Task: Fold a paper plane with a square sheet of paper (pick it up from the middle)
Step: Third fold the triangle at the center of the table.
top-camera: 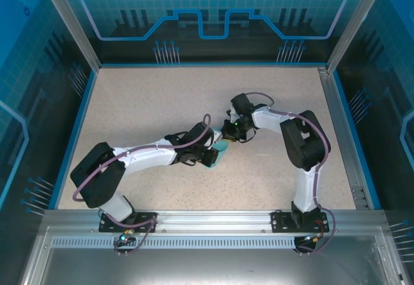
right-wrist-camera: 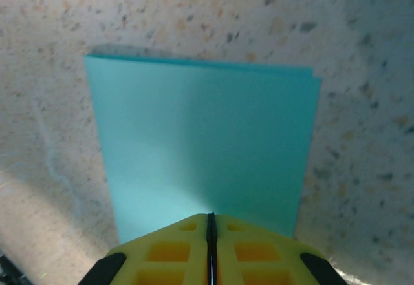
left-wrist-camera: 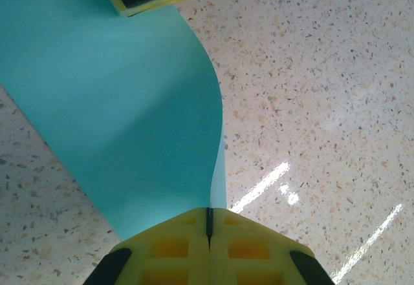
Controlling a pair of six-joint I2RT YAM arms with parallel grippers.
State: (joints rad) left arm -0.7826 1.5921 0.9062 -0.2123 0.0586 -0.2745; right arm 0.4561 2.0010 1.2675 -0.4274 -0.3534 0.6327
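Left pincer [left-wrist-camera: 209,227] and right pincer [right-wrist-camera: 210,223] are each pinching the paper [right-wrist-camera: 200,143] at lower centre. Lining up its edges before flattening it on the bench [top-camera: 162,104] is looking wise.

Near the middle of the table [top-camera: 142,97], the sheet of paper [top-camera: 220,148] sits between two grippers, the left gripper [left-wrist-camera: 209,225] touching its near-left edge, the right gripper [right-wrist-camera: 210,223] its far-right edge.

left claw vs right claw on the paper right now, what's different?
The left claw pinches the paper where it bows in a curve; the right claw pinches a flat stretch that looks doubled. The left claw comes in from the left, the right claw from the opposite side. Shared: both are shut on the same paper.
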